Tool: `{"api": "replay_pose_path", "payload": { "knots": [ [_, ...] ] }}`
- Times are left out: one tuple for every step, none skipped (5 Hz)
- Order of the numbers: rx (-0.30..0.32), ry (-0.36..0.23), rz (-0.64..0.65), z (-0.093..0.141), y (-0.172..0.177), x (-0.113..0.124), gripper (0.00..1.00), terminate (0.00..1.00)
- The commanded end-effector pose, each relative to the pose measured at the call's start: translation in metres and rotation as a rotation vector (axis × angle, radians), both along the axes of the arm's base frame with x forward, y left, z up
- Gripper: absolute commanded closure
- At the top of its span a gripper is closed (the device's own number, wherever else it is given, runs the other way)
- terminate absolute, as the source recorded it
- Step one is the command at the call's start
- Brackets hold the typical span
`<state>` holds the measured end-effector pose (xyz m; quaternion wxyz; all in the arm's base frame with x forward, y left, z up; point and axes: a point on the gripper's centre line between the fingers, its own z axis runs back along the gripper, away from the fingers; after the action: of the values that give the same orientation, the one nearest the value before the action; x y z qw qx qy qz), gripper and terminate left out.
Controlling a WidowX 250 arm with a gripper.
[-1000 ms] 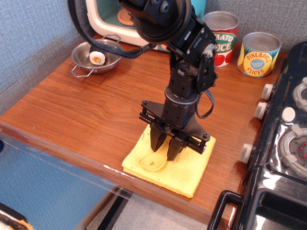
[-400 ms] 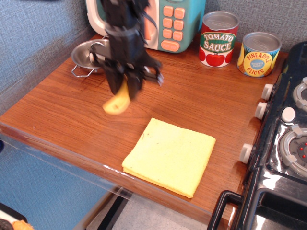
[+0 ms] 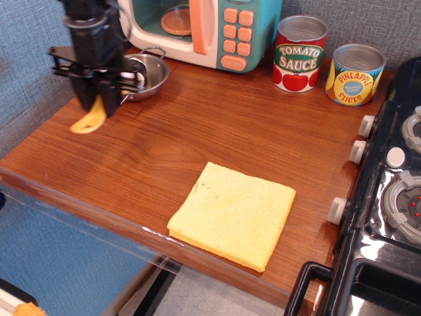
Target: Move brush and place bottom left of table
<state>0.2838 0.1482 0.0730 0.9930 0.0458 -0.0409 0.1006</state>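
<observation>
My gripper (image 3: 97,105) is at the left side of the reddish-brown table (image 3: 217,131), pointing down. It is shut on the pale-yellow brush (image 3: 89,120), whose rounded handle end hangs below the fingers, held above the wood. The bristles are hidden between the fingers. The gripper stands just in front of a small metal pot.
A square yellow cloth (image 3: 231,214) lies near the front edge. A metal pot (image 3: 146,76) and a toy microwave (image 3: 204,29) stand at the back left. Tomato sauce (image 3: 300,52) and pineapple (image 3: 355,74) cans stand at the back. A black toy stove (image 3: 388,197) fills the right side.
My gripper lifted the brush off the yellow cloth and carried it left across the table, now near the left edge. The cloth lies bare.
</observation>
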Motion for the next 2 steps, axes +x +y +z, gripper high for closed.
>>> {"api": "replay_pose_path", "payload": {
  "knots": [
    [0.067,-0.010,-0.061,-0.002,0.038,-0.008,1.00,0.00],
    [0.088,0.012,-0.189,-0.012,0.038,-0.013,1.00,0.00]
  ]
}}
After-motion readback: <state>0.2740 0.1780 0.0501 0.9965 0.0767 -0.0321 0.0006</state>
